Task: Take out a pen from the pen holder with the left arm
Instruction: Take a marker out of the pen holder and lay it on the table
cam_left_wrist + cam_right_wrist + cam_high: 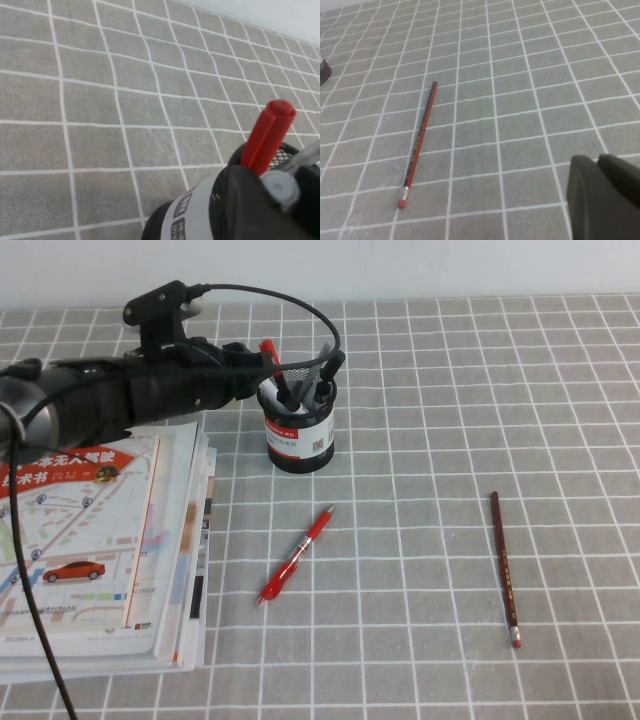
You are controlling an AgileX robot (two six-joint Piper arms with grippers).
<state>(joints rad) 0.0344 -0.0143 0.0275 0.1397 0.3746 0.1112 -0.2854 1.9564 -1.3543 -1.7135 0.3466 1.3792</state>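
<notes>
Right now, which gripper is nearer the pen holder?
Left. The left gripper is at the pen holder's rim, over its opening. The right gripper hangs past the pencil, far from the holder.

Holder [298, 440] stands on table [420, 640], a pen [268, 348] in it; left gripper [303, 388] at its mouth. Books [100, 540] lie left. Loose pen [296, 556] lies before holder; pencil [504, 567] well right. Right gripper [605, 200] hangs near pencil.

At the pen holder [298, 445], the left gripper [303, 390] hides the red-capped pen [268, 348] below its cap; the right gripper [600, 200], over the table [520, 75], is cut off at the picture's edge.
</notes>
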